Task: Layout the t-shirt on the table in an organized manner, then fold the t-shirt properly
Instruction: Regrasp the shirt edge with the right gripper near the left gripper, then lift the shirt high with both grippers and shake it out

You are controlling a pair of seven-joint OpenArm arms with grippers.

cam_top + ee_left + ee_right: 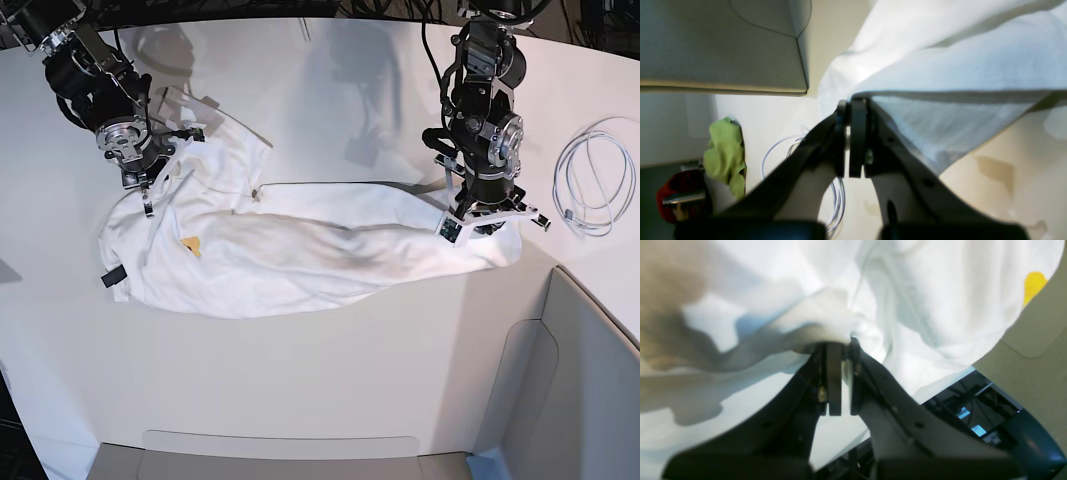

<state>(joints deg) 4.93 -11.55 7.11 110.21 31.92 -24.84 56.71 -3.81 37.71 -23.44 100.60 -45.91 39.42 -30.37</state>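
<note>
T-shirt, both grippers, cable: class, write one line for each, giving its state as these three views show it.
t-shirt: bunched lengthwise on the table, mostly plain white side up, not yet laid flat or folded.
left gripper: shut on the t-shirt's edge.
right gripper: closed on a fold of the t-shirt.
cable: loosely coiled, lying apart from the t-shirt.

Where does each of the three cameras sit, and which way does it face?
Left wrist: on the left arm, looking along the left gripper, shut on the t-shirt; cable behind.
Right wrist: on the right arm, looking along the right gripper, pinching the same shirt.
Base: high up, looking down on the table, both arms in view.
Shared: the shirt shows in all three; the cable in left wrist and base.
</note>
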